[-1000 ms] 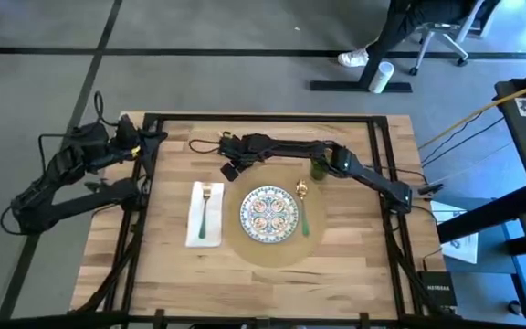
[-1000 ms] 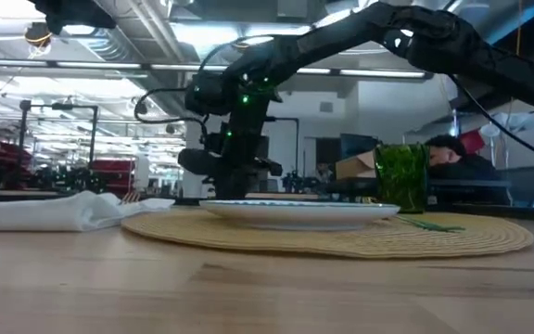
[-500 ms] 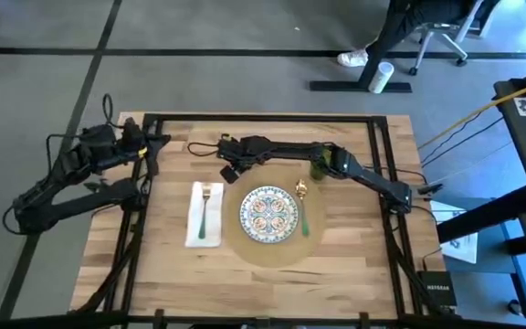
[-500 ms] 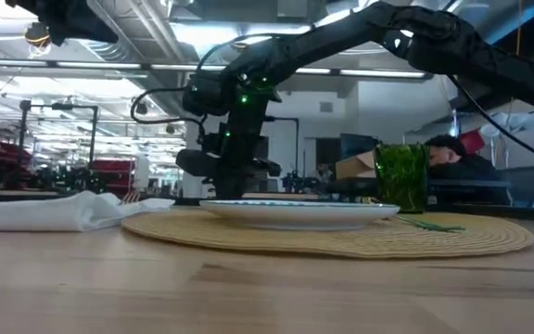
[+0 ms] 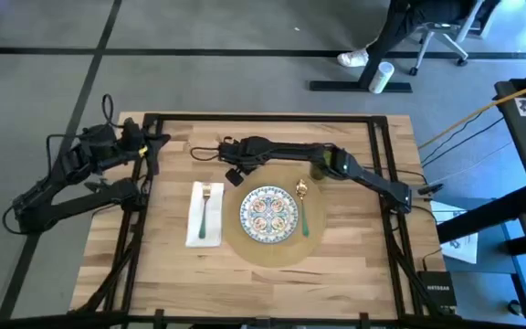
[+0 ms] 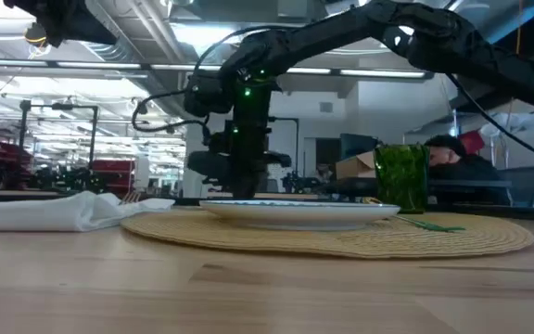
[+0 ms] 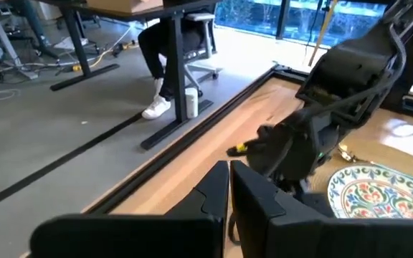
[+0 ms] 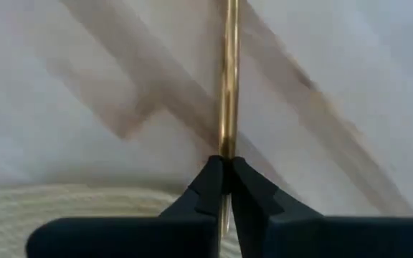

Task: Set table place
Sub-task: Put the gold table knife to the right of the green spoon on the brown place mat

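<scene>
The right pincer [image 5: 233, 170] gripped a thin gold utensil [image 8: 227, 86] just above the round tan placemat [image 5: 272, 254]. The left pincer [image 7: 229, 188] hovered clenched over the pale wooden counter's [image 5: 172, 265] left edge.

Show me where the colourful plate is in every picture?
High view: the patterned plate sits mid-table on the round placemat.
Low view: seen edge-on, centre, on the placemat.
Left wrist view: lower right corner.
Right wrist view: not in it.
Shared landmark: the placemat.
</scene>
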Controlling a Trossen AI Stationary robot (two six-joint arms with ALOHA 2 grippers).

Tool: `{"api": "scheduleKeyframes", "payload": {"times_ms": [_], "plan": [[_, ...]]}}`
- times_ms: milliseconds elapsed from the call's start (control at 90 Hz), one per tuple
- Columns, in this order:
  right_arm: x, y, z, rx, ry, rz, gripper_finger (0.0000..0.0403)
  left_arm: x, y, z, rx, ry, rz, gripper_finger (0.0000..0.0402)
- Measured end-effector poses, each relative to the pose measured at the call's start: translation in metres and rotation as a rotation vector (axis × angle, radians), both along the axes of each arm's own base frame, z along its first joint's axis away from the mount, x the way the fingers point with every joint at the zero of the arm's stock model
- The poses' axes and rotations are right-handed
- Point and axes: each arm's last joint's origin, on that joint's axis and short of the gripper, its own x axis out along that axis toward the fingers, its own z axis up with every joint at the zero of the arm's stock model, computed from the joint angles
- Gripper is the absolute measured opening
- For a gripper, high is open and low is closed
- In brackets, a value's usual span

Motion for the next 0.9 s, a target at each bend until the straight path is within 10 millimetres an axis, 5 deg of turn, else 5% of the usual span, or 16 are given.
{"api": "scheduleKeyframes", "payload": {"times_ms": [467, 900], "plan": [[-0.025, 0.013, 0.067, -0.065, 0.009, -0.079, 0.0, -0.002, -0.001, -0.003, 0.026, -0.009, -0.006, 0.0], [-0.058, 0.092, 0.134, -0.088, -0.002, -0.096, 0.0, -0.003, -0.002, -0.004, 0.027, 0.011, -0.009, 0.0]]}}
